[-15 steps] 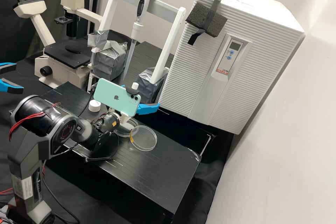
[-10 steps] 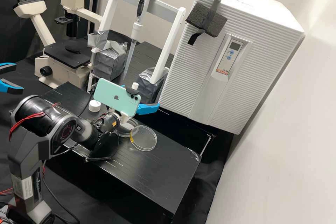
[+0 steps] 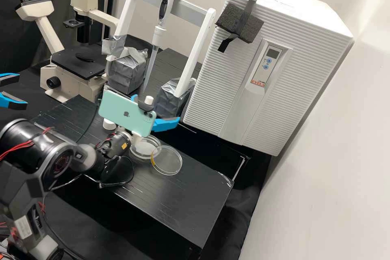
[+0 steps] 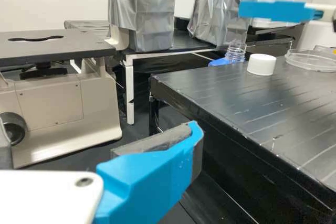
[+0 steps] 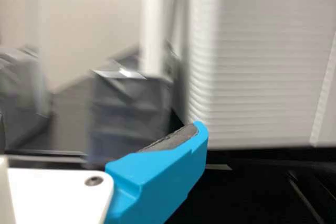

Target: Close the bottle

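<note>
Right gripper (image 4: 227, 36) has its blue fingers spread wide at the far edge of the black platform (image 3: 178, 199). The clear open bottle (image 4: 236, 53) sits below them, with its white cap (image 4: 261, 64) just beside it and the petri dishes (image 3: 167, 162) close by. From up high the mint phone (image 3: 126, 111) on that wrist blocks the bottle tbh, and the left gripper (image 3: 18, 89) hangs wide open over by the microscope (image 3: 69, 69), well apart from all that.
</note>
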Controlling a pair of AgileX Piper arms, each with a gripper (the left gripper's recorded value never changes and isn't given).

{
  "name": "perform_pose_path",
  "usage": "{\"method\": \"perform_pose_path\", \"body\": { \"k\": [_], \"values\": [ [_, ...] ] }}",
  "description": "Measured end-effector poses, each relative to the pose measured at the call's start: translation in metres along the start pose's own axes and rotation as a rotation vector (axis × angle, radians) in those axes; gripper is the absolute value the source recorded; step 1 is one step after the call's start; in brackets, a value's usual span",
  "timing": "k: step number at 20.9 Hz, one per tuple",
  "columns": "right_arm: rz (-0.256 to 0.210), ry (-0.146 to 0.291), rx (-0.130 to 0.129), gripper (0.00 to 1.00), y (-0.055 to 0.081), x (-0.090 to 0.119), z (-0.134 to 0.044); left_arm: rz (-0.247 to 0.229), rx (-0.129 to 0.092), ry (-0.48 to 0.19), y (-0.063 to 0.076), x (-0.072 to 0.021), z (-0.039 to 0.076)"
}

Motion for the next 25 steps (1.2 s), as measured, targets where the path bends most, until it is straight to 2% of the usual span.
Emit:
{"method": "perform_pose_path", "body": {
  "k": [3,6,12,15,21,25],
  "values": [
    [-0.029,0.105,-0.01,1.0,-0.008,-0.019,-0.018,0.0,0.0,0.0,0.0,0.0,0.0],
    [-0.08,0.167,-0.012,1.0,-0.019,-0.033,-0.027,0.0,0.0,-0.001,0.0,0.0002,0.0],
    [-0.175,0.193,-0.003,1.0,-0.039,-0.054,-0.03,0.0,0.0,-0.001,0.0,0.0002,0.0],
    [-0.229,0.207,-0.012,1.0,-0.047,-0.067,-0.029,0.0,0.0,-0.001,0.0,0.0002,0.0],
    [-0.29,0.221,-0.014,1.0,-0.057,-0.081,-0.028,-0.005,0.002,-0.012,-0.001,0.0011,0.002],
    [-0.31,0.22,-0.014,1.0,-0.061,-0.082,-0.028,-0.01,0.005,-0.017,-0.001,0.0011,0.002]
  ]
}}
